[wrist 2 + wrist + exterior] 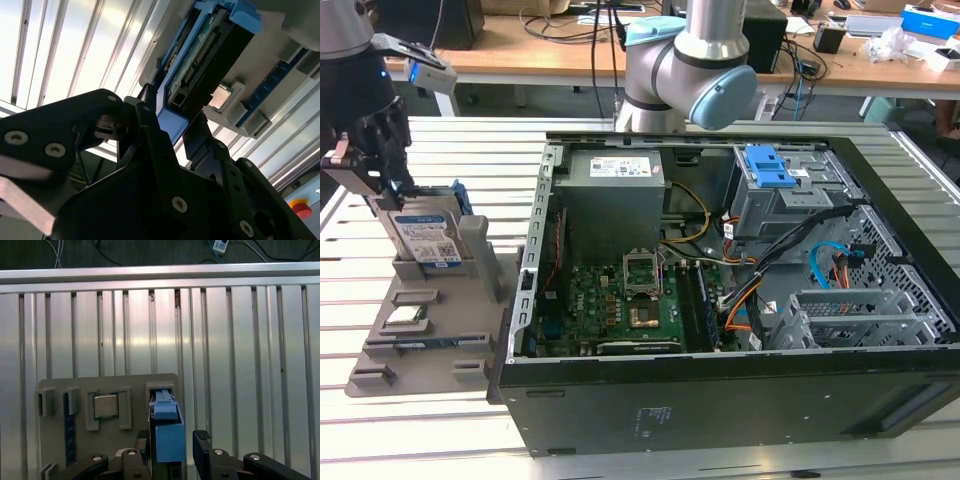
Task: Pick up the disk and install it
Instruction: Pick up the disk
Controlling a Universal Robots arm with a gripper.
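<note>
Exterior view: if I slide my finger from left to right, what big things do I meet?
The disk → the grey power supply box → the grey cage with the blue latch.

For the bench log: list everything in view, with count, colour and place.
disk: one, silver-grey in a blue bracket, upright in the holder tray, exterior view's left
holder tray: one, grey, on the table beside the case
processor chip: one, silver, in a tray pocket
computer case: one, black, open, mid-table
drive cage: one, grey with blue latch, inside the case
table: one, silver, slatted
arm: one, grey with pale blue caps, behind the case
gripper: one, black, astride the disk's top
</note>
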